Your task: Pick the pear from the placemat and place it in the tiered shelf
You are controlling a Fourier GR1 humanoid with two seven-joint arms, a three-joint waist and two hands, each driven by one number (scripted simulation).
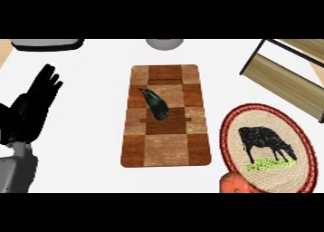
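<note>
An oval woven placemat point(298, 136) with a red rim and a black cow picture lies at the lower right. An orange-red rounded fruit point(235, 183), apparently the pear, sits at the placemat's lower-left rim, partly cut off by the view's lower edge. The wooden tiered shelf point(292, 81) with a dark frame stands at the upper right. My left hand point(30, 111) rests open at the far left with its fingers up, far from the fruit. My right hand does not show.
A checkered wooden cutting board point(166, 145) lies in the middle with a dark elongated vegetable point(154, 104) on it. A grey tray-like object point(48, 44) and a grey round object point(164, 43) sit along the far edge.
</note>
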